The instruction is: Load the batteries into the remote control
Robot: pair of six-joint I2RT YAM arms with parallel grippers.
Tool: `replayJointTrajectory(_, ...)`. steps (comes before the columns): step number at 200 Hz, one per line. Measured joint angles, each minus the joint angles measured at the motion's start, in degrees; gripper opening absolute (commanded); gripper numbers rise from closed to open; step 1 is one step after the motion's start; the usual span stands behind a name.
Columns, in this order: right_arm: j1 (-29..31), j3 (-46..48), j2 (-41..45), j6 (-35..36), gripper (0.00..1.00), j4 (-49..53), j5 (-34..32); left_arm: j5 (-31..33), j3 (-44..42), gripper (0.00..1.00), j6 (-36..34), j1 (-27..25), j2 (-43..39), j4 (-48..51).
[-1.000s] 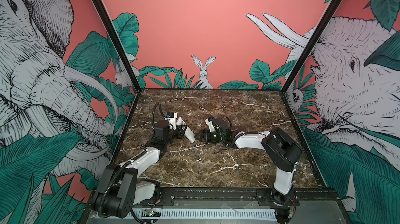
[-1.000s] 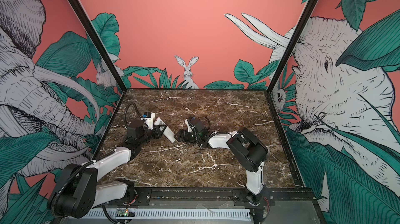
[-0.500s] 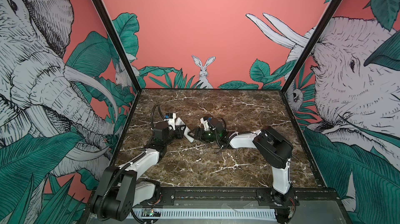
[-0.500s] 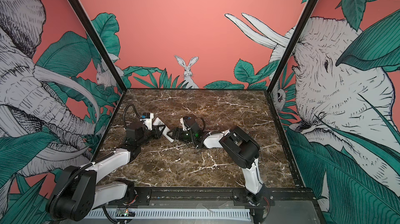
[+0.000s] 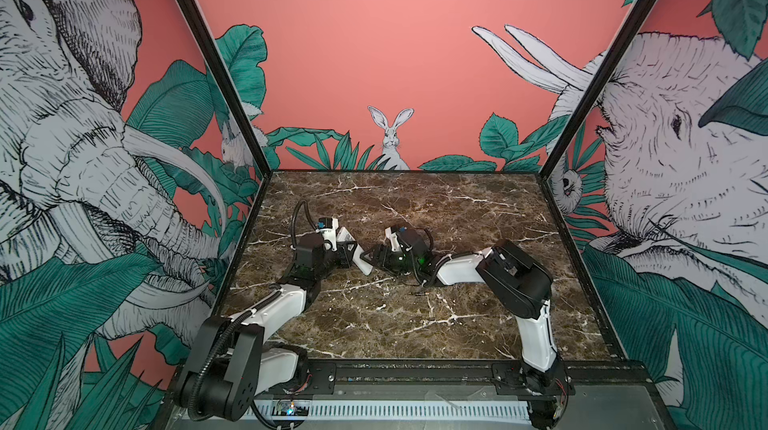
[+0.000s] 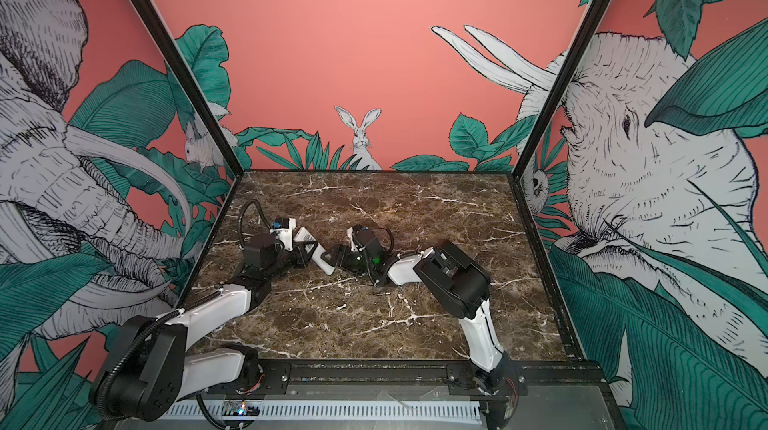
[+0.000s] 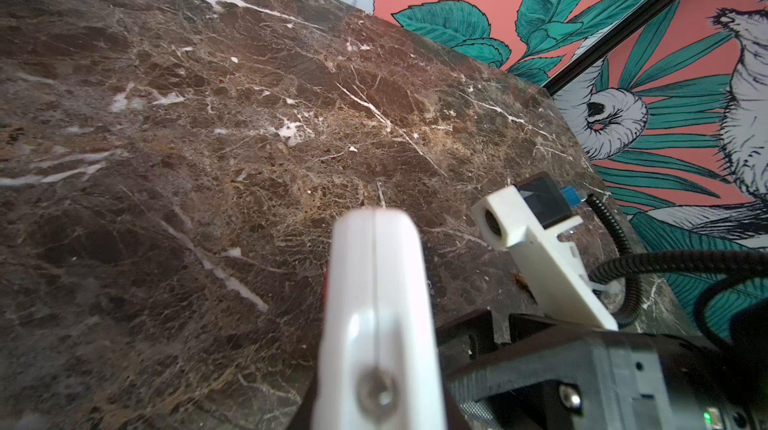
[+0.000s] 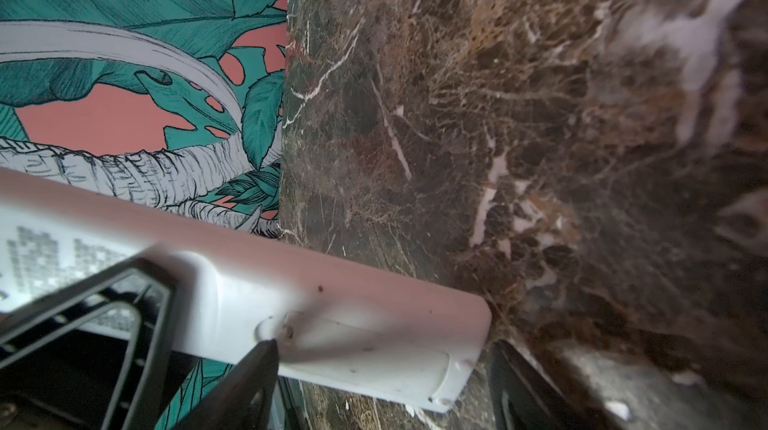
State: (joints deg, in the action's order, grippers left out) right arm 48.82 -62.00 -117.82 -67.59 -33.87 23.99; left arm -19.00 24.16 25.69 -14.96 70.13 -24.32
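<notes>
My left gripper [image 5: 350, 252] is shut on the remote control [image 5: 364, 265], a slim white bar held tilted above the marble in both top views. The left wrist view shows the remote [image 7: 374, 282] edge-on, running away from the jaws. My right gripper [image 5: 372, 260] stands open at the remote's lower end. In the right wrist view its plain white back [image 8: 353, 324] lies between the dark fingers [image 8: 241, 382], one tip touching the cover's notch. One thin dark battery [image 5: 420, 294] lies on the table by the right forearm, also in a top view as battery [image 6: 381, 294].
The brown marble table [image 5: 374, 324] is boxed in by printed walls at the back and both sides. The right arm's elbow [image 5: 515, 278] hangs over the right half of the table. The right arm's wrist camera [image 7: 528, 240] sits close beside the remote.
The right gripper has moved left, from a gap away from the remote to straddling its lower end. The left gripper still holds the remote, almost unmoved.
</notes>
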Motion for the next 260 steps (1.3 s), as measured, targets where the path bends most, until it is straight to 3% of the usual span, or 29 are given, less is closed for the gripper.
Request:
replayJointTrajectory(103,-0.2,-3.1,-0.9,-0.2,0.76,1.8,-0.9,0.9,0.0,0.01,0.3,0.2,1.9,-2.9)
replayJointTrajectory(260,3.1,-11.3,-2.3,6.8,0.70,21.7,-3.0,1.7,-0.7,0.01,0.7,0.7,2.1,-4.9)
